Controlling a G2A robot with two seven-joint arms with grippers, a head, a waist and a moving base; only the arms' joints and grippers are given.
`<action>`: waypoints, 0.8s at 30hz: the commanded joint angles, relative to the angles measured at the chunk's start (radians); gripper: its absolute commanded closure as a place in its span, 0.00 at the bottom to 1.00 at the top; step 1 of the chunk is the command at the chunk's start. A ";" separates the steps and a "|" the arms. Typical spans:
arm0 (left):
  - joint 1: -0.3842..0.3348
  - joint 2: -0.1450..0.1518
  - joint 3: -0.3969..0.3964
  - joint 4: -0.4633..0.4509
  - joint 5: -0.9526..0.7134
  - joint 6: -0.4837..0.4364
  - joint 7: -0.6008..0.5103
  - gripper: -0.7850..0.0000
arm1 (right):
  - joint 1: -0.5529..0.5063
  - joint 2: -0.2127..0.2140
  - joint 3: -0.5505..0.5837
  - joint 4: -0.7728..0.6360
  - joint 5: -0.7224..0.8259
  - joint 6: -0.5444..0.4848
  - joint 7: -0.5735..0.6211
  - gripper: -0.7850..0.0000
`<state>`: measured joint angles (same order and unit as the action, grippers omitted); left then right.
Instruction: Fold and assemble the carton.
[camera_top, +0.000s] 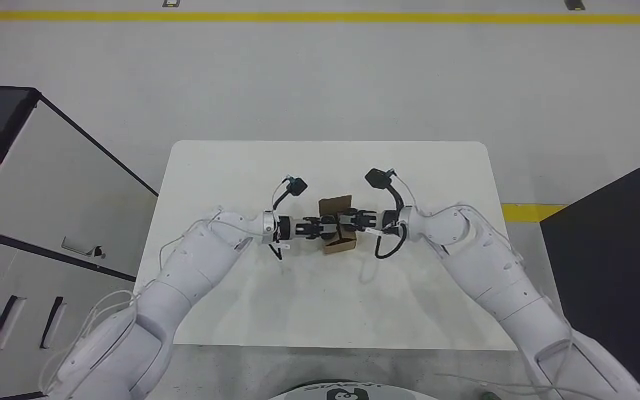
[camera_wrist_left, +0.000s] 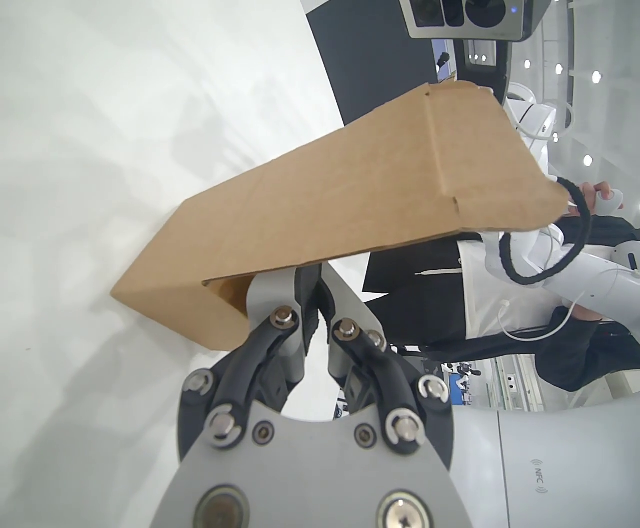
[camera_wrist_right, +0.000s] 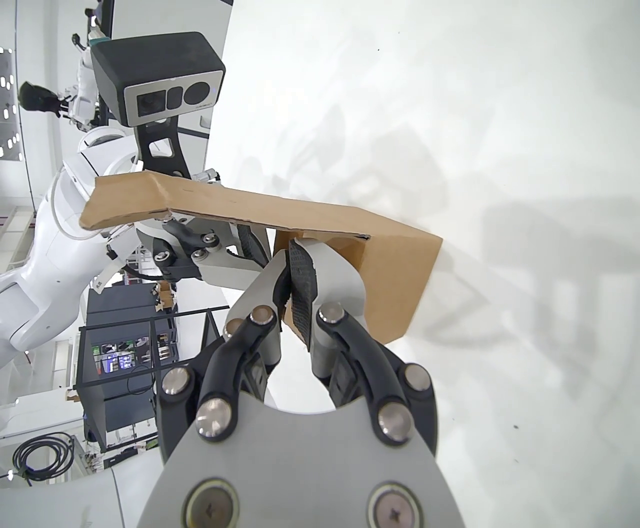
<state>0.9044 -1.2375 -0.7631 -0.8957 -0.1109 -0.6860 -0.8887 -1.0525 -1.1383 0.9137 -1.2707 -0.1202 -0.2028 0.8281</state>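
A small brown carton (camera_top: 338, 222) lies partly folded in the middle of the white table (camera_top: 330, 170), one long panel raised at a slant. My left gripper (camera_top: 318, 229) meets it from one side and my right gripper (camera_top: 352, 226) from the other. In the left wrist view the left gripper (camera_wrist_left: 312, 280) is shut, its tips tucked under the edge of the carton (camera_wrist_left: 350, 200) at its open end. The right gripper (camera_wrist_right: 295, 270) is shut on a cardboard flap below the carton's (camera_wrist_right: 395, 280) slanted panel. Across from it, the left gripper (camera_wrist_right: 245, 240) sits under that same panel.
Bare white tabletop surrounds the carton on all sides. A black-framed cabinet (camera_top: 40, 170) stands off the table's left edge and a dark unit (camera_top: 600, 240) off its right. A yellow line (camera_top: 320, 17) crosses the floor behind.
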 joint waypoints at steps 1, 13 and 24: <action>0.006 0.003 -0.008 -0.004 -0.022 -0.020 -0.012 1.00 | -0.005 0.002 0.006 -0.005 0.000 -0.001 0.000 1.00; 0.041 0.028 -0.062 -0.037 -0.115 -0.103 -0.102 1.00 | -0.054 0.020 0.080 -0.040 0.074 -0.052 0.037 0.67; 0.091 0.067 -0.097 -0.147 -0.147 -0.114 -0.131 0.00 | -0.106 0.047 0.185 -0.044 0.274 -0.207 0.189 0.00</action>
<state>0.9957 -1.1702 -0.8605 -1.0443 -0.2574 -0.7997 -1.0204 -1.1590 -1.0908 1.1003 -1.3144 0.1661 -0.4133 1.0262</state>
